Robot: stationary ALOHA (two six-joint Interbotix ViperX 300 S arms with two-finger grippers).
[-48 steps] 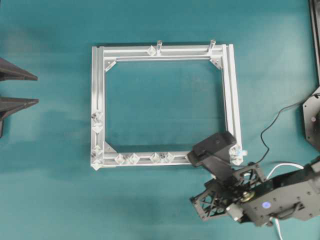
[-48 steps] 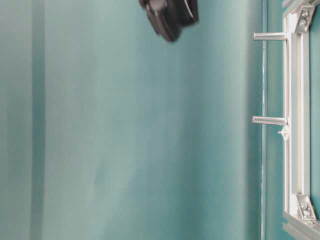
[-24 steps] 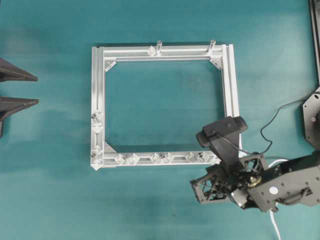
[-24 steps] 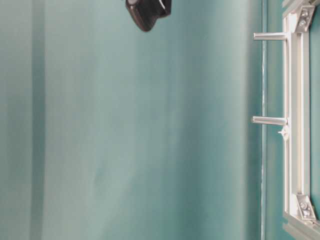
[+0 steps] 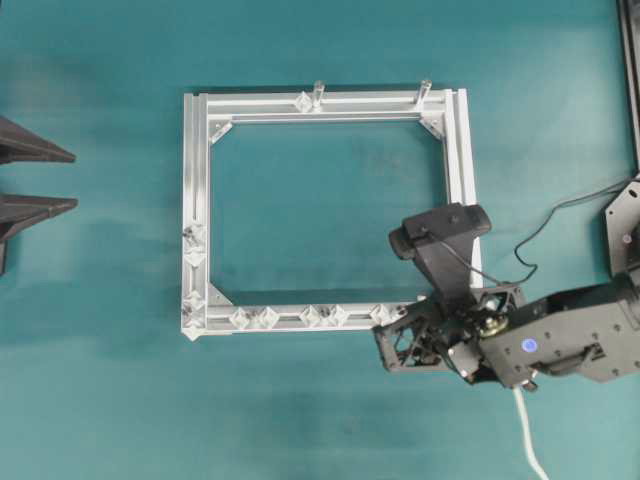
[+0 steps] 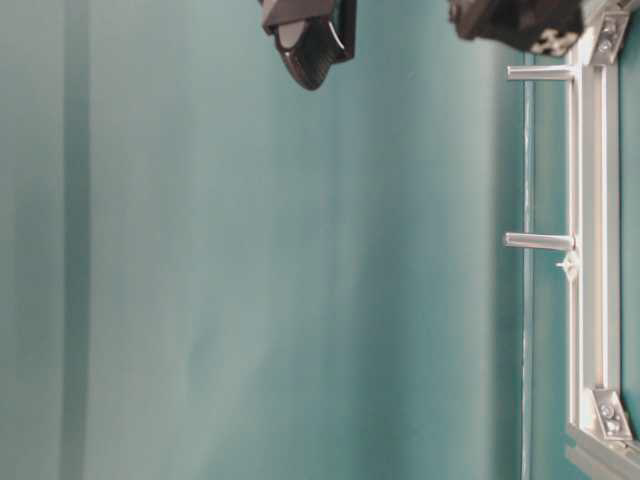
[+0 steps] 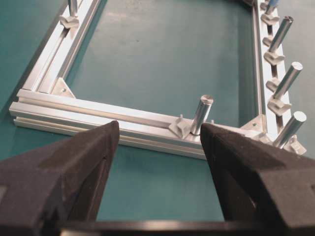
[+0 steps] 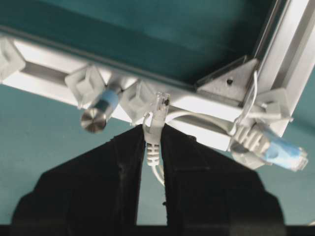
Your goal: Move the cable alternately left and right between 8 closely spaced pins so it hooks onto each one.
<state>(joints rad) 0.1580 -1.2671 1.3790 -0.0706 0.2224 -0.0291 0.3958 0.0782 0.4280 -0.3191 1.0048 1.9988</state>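
Square aluminium frame (image 5: 196, 200) lies flat on teal table (image 5: 100, 400); two round posts (image 5: 319, 93) stand on its far rail.

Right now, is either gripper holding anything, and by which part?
The right gripper is shut on the cable, pinching its grey boot just behind the clear plug tip. The left gripper is open and holds nothing.

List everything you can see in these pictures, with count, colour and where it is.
table: one, teal, under everything
frame: one, silver aluminium square, table centre
pins: small silvery-white studs, count unclear, along the frame rails
posts: several, tall round metal, far, left and near rails
cable: one, white, plug end pinched beside the near rail's pins
blue-tipped plug: one, frame's near right corner
left gripper: black, open, facing the frame
right gripper: black, shut on the cable
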